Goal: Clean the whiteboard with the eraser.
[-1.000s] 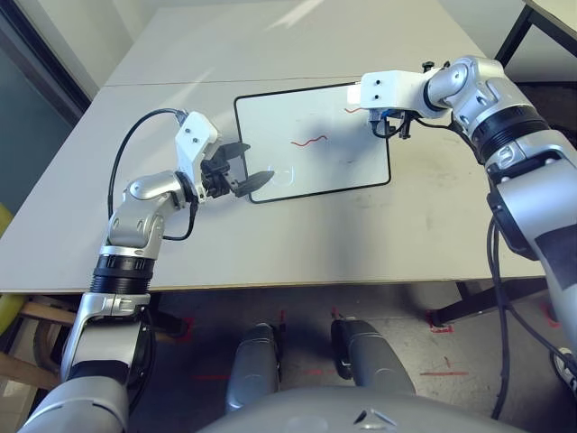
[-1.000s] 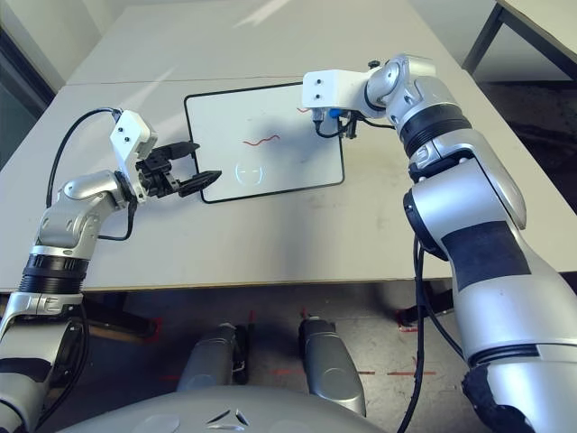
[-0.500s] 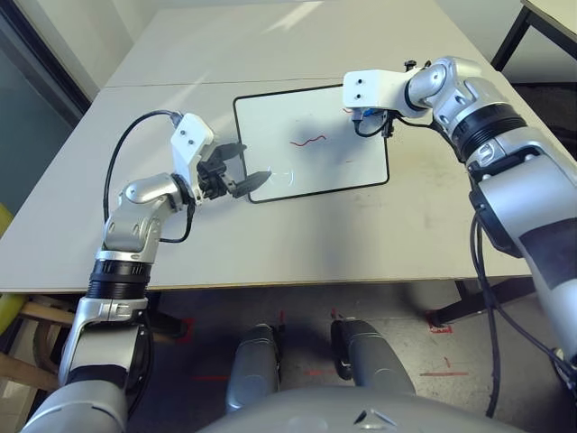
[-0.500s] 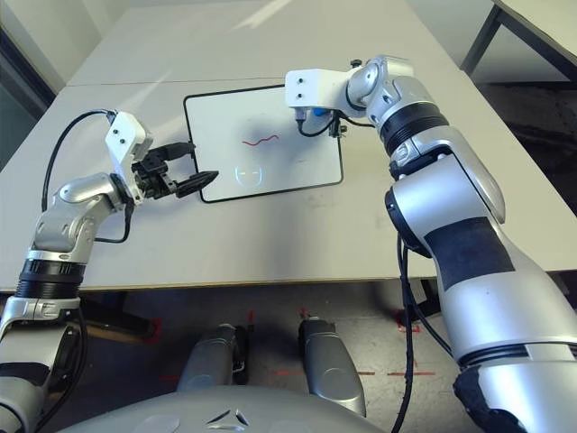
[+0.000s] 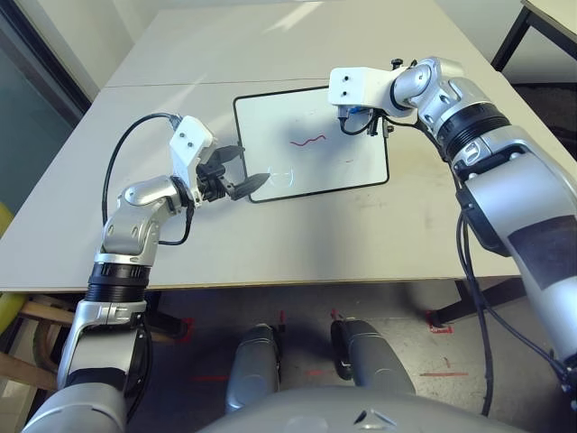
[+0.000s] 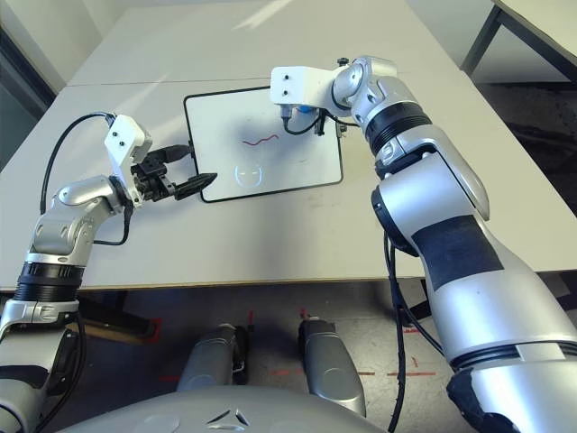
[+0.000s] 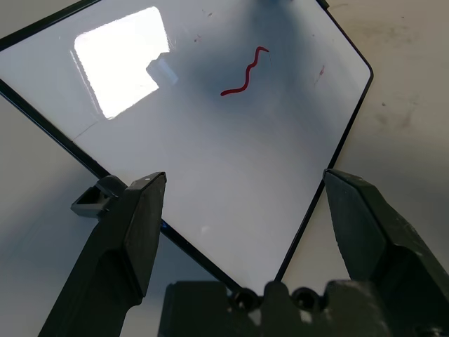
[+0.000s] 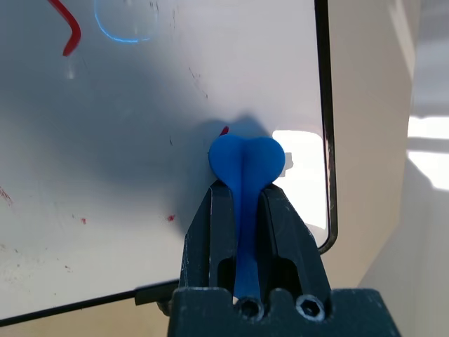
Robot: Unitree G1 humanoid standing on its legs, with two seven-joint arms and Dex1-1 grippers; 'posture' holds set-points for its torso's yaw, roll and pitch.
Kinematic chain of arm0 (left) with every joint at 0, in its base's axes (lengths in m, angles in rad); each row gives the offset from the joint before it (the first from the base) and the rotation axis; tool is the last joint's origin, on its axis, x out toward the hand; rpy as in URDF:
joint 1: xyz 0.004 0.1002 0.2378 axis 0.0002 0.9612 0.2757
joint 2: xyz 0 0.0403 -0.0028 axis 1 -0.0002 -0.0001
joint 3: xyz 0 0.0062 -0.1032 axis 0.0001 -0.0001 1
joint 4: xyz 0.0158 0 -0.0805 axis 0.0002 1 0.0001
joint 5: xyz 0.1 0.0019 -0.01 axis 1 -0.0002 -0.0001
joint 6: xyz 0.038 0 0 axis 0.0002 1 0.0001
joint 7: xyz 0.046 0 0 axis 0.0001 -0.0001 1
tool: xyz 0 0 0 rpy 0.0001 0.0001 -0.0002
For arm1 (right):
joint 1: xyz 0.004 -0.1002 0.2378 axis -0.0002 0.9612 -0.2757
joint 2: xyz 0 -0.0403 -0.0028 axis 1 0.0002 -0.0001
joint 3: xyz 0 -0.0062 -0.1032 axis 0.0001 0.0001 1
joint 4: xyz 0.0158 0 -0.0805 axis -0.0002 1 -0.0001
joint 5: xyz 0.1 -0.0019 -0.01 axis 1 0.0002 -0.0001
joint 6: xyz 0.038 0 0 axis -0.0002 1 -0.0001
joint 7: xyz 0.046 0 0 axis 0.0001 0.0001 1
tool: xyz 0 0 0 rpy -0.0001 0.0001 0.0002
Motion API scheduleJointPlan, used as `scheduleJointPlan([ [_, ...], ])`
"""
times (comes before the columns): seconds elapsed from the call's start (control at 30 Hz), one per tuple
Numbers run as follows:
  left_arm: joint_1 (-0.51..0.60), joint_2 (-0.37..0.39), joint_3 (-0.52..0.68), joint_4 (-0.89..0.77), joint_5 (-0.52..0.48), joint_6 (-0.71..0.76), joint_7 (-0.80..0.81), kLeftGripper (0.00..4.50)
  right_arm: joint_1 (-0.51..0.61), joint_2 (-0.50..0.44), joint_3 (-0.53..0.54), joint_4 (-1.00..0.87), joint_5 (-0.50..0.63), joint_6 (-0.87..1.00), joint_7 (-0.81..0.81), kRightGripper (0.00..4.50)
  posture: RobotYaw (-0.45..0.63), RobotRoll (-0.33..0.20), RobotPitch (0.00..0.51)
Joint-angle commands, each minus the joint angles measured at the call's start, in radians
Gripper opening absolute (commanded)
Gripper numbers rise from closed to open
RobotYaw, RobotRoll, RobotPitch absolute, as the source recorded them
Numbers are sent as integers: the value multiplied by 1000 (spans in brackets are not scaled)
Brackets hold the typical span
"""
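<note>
Head view: the right tool, clamped on the eraser, has slid leftward over the whiteboard towards the red squiggle, which remains unwiped.

Left wrist view: the left tool spreads empty at the whiteboard's near corner.

Right wrist view: the eraser tip is above the whiteboard.

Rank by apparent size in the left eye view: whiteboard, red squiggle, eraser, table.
1. table
2. whiteboard
3. red squiggle
4. eraser, a blue sliver under the right gripper; it looks about as small as the squiggle, and being mostly hidden, that last order is unsure.
</note>
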Motion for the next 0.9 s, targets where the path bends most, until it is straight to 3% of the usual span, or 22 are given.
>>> scheduleJointPlan([
  [0.03,12,7,7,-20,-2,13,5,4500,-15,19,-20,4,15,-9,-4,195,-23,0,94],
  [0.33,10,5,4,-7,1,7,4,4500,-10,32,-20,11,-3,1,-19,194,-23,0,94],
  [0.9,-4,2,-3,-1,2,7,-3,4500,32,-71,44,19,-73,4,54,194,-39,0,92],
])
